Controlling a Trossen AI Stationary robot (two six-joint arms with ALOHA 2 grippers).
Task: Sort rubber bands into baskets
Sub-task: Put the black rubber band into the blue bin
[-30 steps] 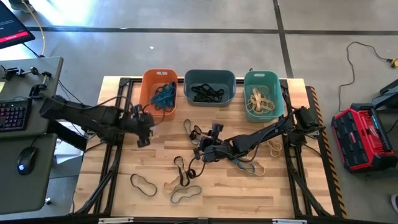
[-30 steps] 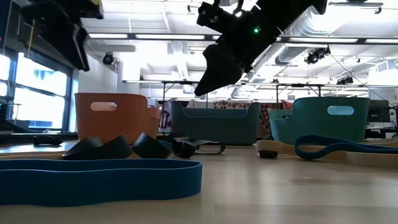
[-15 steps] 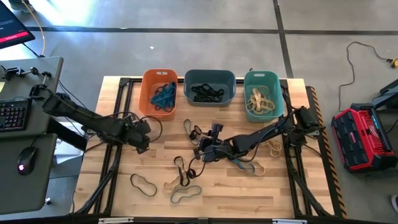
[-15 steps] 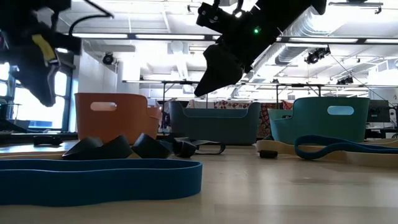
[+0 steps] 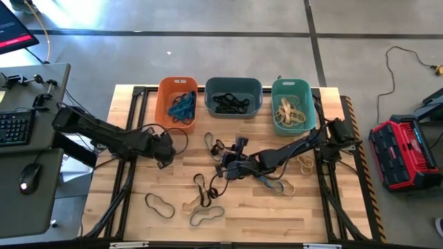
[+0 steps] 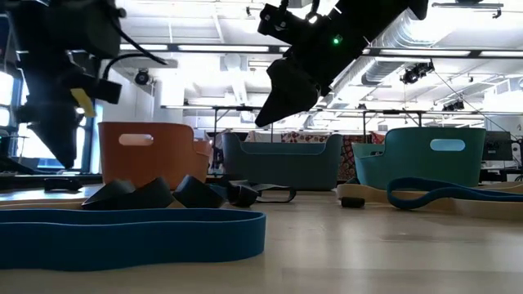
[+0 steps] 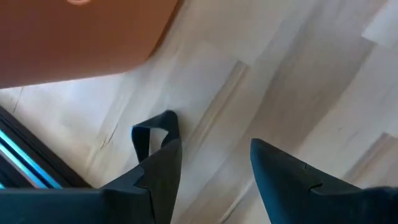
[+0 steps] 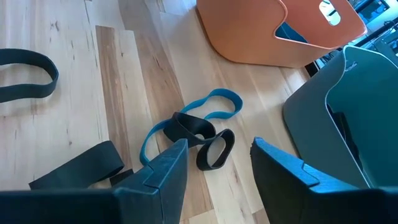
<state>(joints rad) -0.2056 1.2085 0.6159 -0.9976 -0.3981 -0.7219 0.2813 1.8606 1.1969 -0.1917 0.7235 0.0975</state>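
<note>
Three baskets stand along the table's far edge: orange (image 5: 178,102) with blue bands, slate (image 5: 233,97) with dark bands, teal (image 5: 293,105) with tan bands. Loose rubber bands lie across the middle and near part of the table, among them a dark one (image 5: 160,205) and a pale one (image 5: 206,216). My left gripper (image 5: 166,151) hangs open just above the wood (image 7: 214,146), near the orange basket, and a dark band loop (image 7: 155,129) lies just beyond one fingertip. My right gripper (image 8: 217,146) stands open above a tangled blue and black band (image 8: 193,130) at mid-table.
In the low view a broad blue band (image 6: 131,237) lies close to the near edge, with black folded bands (image 6: 155,193) behind it. Black frame bars run along the table's left (image 5: 128,173) and right (image 5: 325,187) sides. A side desk with a keyboard (image 5: 15,128) stands to the left.
My left gripper has come down toward the table in front of the orange basket and has rolled at the wrist, staying open. My right gripper has kept still.
</note>
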